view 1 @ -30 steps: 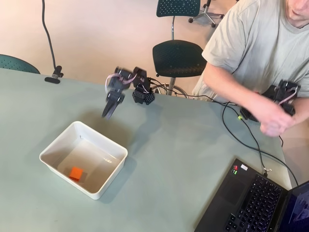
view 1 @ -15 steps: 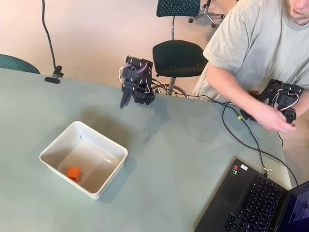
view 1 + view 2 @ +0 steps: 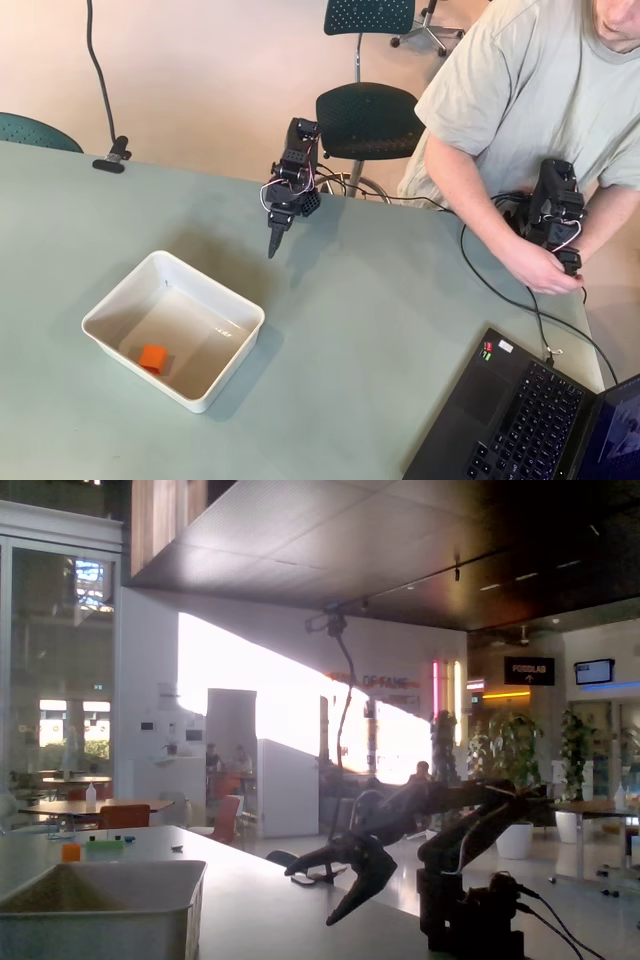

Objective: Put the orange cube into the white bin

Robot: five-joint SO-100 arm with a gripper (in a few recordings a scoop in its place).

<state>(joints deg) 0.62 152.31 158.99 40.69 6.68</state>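
Orange plastic cube (image 3: 153, 357), small and bright, lies inside the shallow rectangular white plastic bin (image 3: 225, 355), on the floor of it near the lower-left wall in the overhead view. The bin stands on the pale green table (image 3: 380, 330). The black two-finger gripper (image 3: 273, 245) hangs above the table, up and to the right of the bin and well apart from it, with the tip pointing down. In the fixed view the gripper (image 3: 318, 888) has its two fingers spread wide apart and holds nothing. At the lower right corner of the overhead view a black laptop (image 3: 520, 420) sits on the table, and a black cable (image 3: 500, 285) runs across the surface near it.
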